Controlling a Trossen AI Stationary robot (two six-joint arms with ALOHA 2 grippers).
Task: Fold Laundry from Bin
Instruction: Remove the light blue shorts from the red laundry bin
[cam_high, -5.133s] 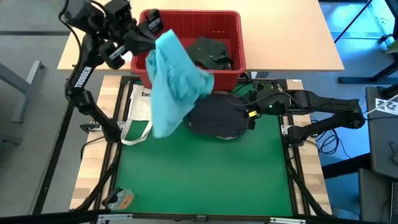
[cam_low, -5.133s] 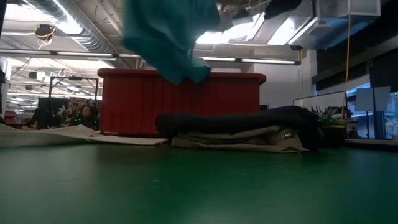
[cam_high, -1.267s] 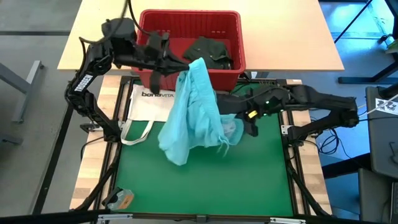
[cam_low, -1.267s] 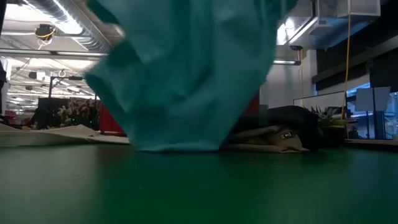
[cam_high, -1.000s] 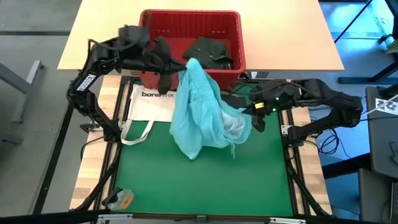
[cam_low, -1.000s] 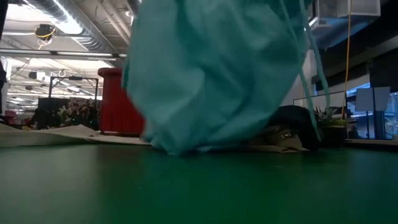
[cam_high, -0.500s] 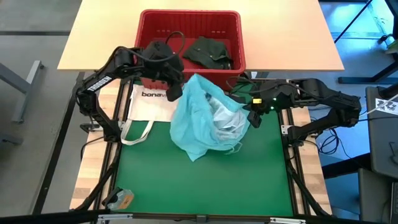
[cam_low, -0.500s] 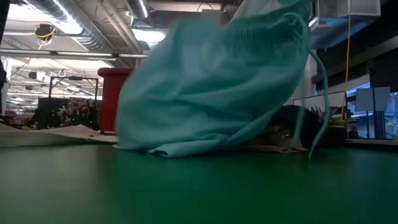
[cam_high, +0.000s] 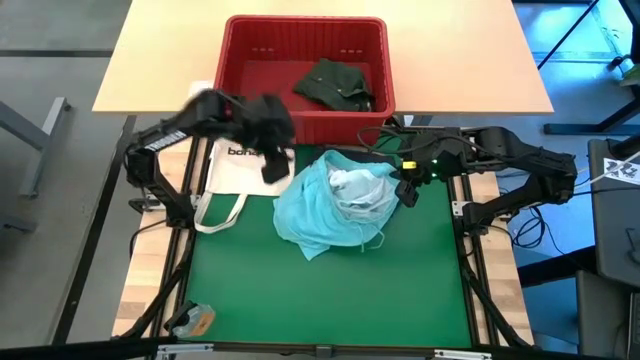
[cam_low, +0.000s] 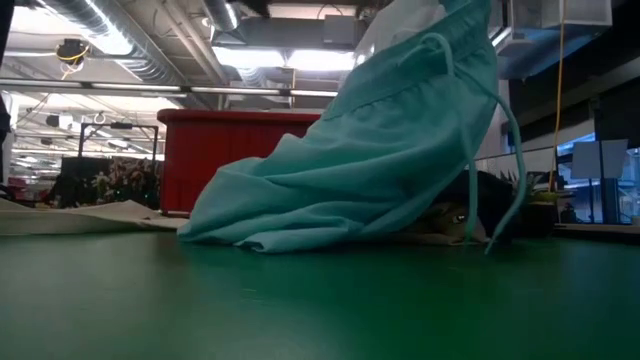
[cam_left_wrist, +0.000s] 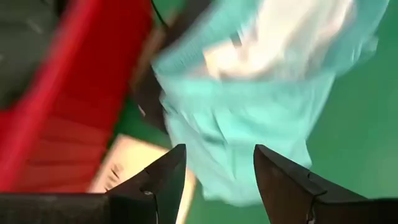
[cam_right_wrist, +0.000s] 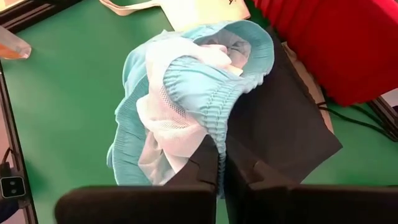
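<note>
The light turquoise garment lies heaped on the green mat, with white mesh lining showing at its waistband. Its far part lies over the dark grey garment. My right gripper is shut on its right end. My left gripper stands open just left of the heap, fingers spread, with nothing between them. A dark green garment lies in the red bin behind. My right gripper pinches the turquoise garment's gathered elastic waistband, mesh lining included, between its two shut fingers. It comes from the table's right side, slanting down. The held end stands raised; the rest slopes down slack onto the mat, a drawstring hanging loose.
A white tote bag lies flat at the mat's far left, beneath my left arm. A small orange and clear object sits at the near left corner. The near half of the mat lies bare.
My left gripper has opened and let go of the turquoise garment, then dropped toward the near edge, beside the heap. The garment, which hung from both grippers, has collapsed onto the mat; only its right end stays raised in my right gripper.
</note>
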